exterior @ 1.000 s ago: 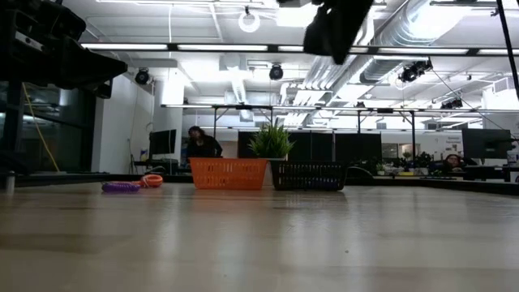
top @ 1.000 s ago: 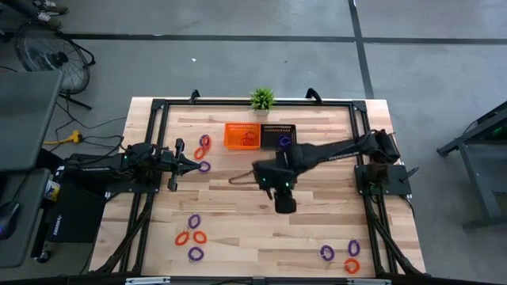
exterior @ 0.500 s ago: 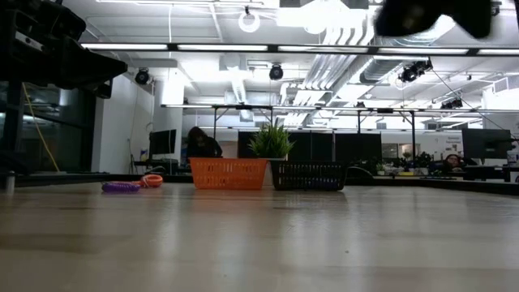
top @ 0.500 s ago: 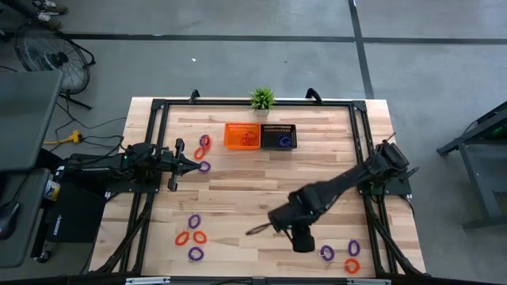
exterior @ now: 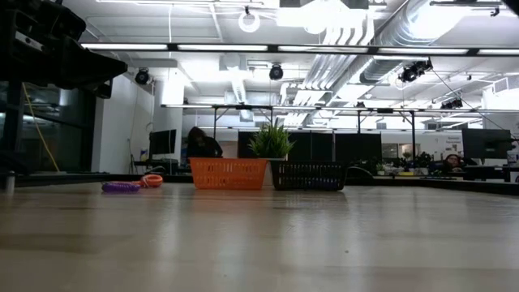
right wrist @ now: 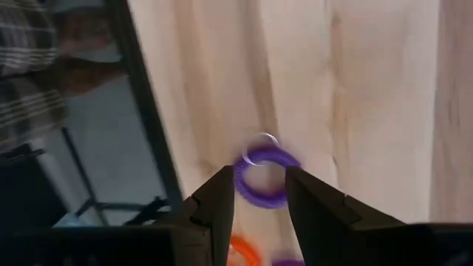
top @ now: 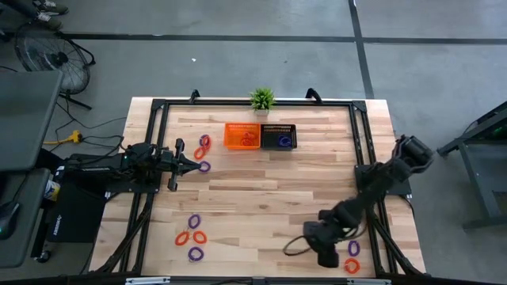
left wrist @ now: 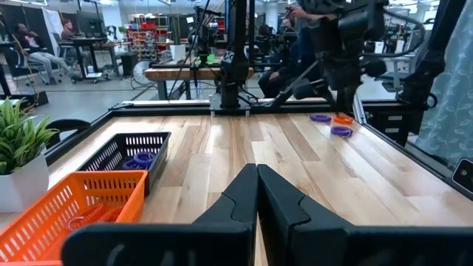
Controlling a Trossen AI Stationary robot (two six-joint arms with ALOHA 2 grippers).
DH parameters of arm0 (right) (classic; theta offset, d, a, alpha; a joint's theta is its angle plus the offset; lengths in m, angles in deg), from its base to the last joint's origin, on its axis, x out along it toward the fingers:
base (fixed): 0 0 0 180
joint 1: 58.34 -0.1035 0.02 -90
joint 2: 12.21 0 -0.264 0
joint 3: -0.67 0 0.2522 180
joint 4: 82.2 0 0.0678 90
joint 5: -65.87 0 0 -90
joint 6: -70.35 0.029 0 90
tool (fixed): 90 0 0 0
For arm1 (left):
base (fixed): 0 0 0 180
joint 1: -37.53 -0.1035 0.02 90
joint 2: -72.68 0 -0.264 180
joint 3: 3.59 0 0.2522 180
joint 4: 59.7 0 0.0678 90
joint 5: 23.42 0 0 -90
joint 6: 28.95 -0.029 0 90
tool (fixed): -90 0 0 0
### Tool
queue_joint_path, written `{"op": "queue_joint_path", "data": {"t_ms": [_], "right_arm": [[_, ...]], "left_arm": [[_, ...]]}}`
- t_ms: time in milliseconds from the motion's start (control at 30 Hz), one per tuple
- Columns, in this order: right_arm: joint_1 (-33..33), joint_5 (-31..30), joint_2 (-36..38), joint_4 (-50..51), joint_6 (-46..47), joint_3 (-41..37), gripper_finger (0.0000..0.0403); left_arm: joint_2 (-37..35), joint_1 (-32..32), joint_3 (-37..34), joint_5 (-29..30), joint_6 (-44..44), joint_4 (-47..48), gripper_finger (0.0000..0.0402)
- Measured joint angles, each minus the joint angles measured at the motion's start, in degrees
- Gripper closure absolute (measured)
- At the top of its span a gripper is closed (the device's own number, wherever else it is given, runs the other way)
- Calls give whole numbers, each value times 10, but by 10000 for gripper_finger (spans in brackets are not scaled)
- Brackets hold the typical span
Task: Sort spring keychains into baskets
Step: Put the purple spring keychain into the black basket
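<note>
Below, spread right fingers (right wrist: 259,203) frame a coiled purple keychain (right wrist: 264,176); left fingers (left wrist: 256,193) pressed together.

Light wood table (top: 261,178) with black frame rails along its edges. Far edge, middle: small green potted plant (top: 262,100), and just in front of it the orange basket (top: 242,135) and black basket (top: 278,136), side by side. Spring keychains lie loose in three clusters: orange and purple near the left arm (top: 202,152), a near-left group (top: 192,236), a near-right group (top: 350,256).
</note>
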Motion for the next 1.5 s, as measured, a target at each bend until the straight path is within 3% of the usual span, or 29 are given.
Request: {"op": "queue_joint_path", "data": {"t_ms": [100,267,667,1300,1500], "right_arm": [[-27,-36,18,-24,-3,-44,286],[-64,-41,21,-72,-28,-84,286],[-112,-160,7,-85,-97,-99,286],[-114,-180,-62,-113,-158,-96,287],[-114,-187,-63,-110,-168,-97,321]], "left_arm": [[0,0,0,0,0,0,401],[0,0,0,0,0,0,401],[0,0,0,0,0,0,401],[0,0,0,0,0,0,401],[0,0,0,0,0,0,401]]}}
